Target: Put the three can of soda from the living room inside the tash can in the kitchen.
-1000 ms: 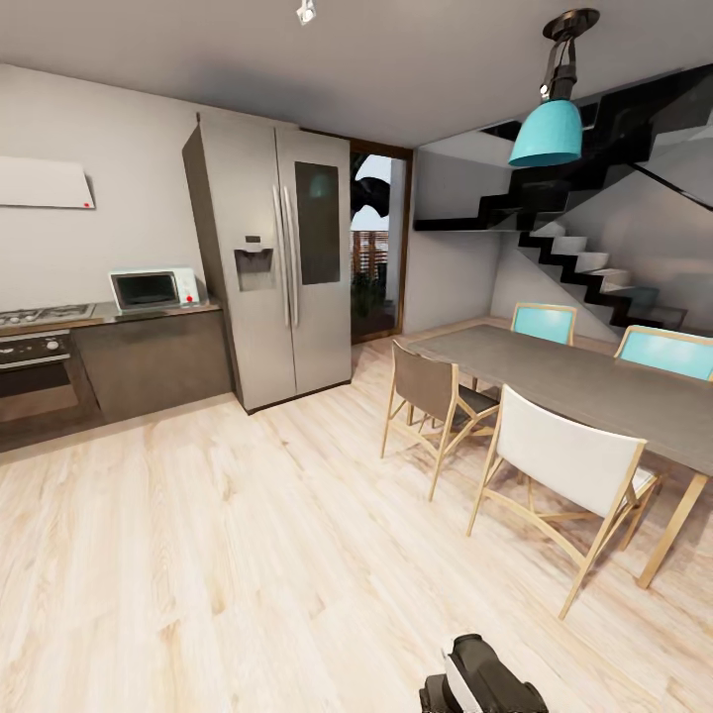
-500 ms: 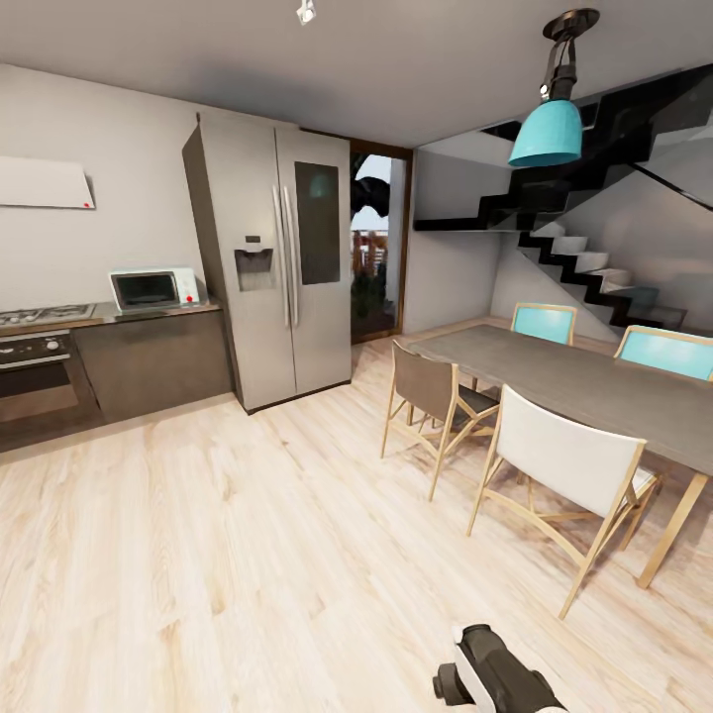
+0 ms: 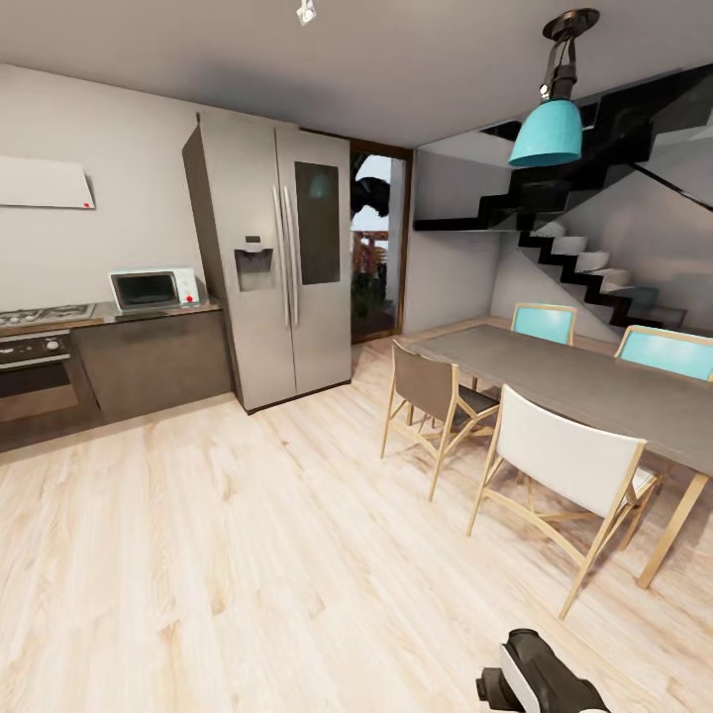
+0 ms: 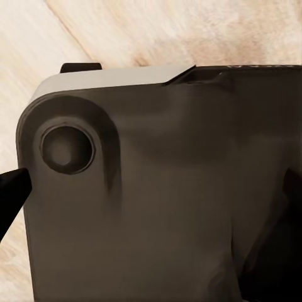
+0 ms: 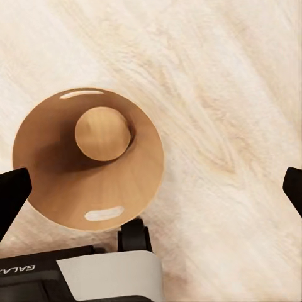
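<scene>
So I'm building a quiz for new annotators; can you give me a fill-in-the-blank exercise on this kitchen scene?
1. The small white microwave stands on the grey worktop beside the tall steel ____.
2. The pendant lamp's shade above the long grey dining table is coloured ____.
3. In the right wrist view, the round tapered bucket with a glossy brown inside stands on the pale plank ____.
4. Behind the table, a black ____ climbs the wall.

Missing words: fridge; turquoise; floor; staircase

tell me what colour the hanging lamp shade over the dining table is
Turquoise blue lamp shade, clearest in the head view.
</scene>
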Robot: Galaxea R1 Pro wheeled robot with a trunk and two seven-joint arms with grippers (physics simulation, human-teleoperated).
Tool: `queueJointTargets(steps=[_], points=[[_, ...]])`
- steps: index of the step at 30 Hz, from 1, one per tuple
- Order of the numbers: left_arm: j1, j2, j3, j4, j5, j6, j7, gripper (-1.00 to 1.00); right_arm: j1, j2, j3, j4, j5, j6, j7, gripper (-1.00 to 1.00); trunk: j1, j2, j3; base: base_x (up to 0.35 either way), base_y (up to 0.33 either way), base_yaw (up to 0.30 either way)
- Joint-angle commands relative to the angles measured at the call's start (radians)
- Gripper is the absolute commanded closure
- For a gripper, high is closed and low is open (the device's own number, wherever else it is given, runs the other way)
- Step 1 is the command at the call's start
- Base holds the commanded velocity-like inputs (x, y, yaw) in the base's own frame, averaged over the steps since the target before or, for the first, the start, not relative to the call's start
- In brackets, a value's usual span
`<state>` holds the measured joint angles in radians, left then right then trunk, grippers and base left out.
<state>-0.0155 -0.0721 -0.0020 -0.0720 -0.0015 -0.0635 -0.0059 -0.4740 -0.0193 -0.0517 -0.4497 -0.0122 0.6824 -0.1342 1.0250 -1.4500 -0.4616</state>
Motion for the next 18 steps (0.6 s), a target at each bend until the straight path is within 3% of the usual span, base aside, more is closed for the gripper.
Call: queueJointTargets(steps=[1,18], points=[[0.0,0.0,0.0,0.0,0.0,0.0,0.0,-1.0,0.0,-0.001,-0.001,0.0,0.0,0.0,0.0,-1.0,0.0,0.0,0.0,0.0,0.0,0.0],[0.0,0.0,0.0,0.0,0.0,-0.001,0.0,-1.0,0.0,-0.013,-0.002,0.001,0.0,-0.008,0.004,-1.0,0.0,0.0,0.0,0.0,0.0,0.0]])
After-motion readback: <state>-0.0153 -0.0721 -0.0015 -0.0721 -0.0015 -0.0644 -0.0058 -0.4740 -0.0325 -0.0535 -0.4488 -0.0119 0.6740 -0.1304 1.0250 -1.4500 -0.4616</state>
